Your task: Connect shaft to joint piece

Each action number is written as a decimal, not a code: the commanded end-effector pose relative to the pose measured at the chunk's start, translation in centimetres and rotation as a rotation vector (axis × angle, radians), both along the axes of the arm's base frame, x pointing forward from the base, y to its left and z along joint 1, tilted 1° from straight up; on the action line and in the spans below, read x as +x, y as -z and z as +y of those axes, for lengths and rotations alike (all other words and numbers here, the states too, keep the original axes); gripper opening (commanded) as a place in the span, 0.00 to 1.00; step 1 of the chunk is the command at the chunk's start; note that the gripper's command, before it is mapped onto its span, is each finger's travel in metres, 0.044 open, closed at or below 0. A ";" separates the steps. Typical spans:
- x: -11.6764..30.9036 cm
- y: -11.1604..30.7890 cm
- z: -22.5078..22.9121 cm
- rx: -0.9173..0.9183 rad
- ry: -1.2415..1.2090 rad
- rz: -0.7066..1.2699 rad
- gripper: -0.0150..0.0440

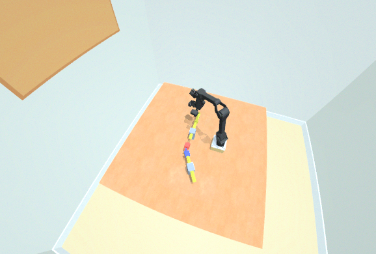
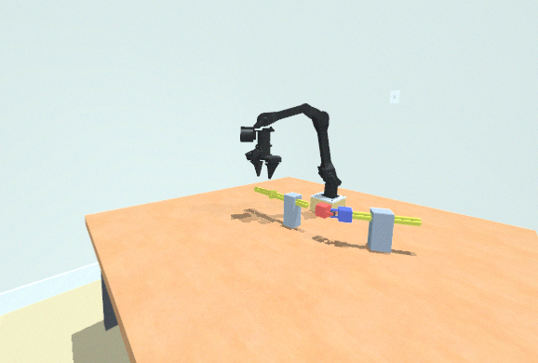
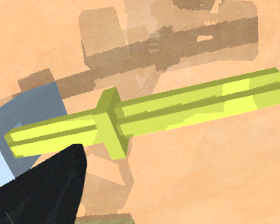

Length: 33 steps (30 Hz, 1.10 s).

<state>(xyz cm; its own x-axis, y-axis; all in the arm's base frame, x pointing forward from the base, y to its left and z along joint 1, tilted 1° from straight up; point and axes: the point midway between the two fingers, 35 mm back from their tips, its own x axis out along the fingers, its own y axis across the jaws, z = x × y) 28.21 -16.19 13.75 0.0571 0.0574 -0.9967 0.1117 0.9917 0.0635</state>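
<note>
The second yellow shaft runs through its grey-blue block. Its raised collar stands outside the block. The red joint piece is hinged to the blue part on the first yellow shaft. A small gap lies between the second shaft's near end and the red piece. My gripper is open and empty above the second shaft's outer part. One black finger shows in the wrist view.
The first shaft's block stands on the wooden table. The arm's base stands beside the row of shafts and blocks.
</note>
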 end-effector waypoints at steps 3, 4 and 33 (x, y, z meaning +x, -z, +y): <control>-0.5 -0.1 -3.0 -0.071 -0.171 0.017 1.00; -0.6 -0.1 -3.0 -0.073 -0.176 0.018 1.00; -0.5 3.7 -3.4 -0.004 0.626 -0.034 1.00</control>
<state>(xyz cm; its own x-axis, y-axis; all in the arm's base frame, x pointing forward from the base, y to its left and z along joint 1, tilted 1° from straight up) 27.91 -19.70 10.80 0.1024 -0.0097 -0.9947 0.5864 0.8083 0.0525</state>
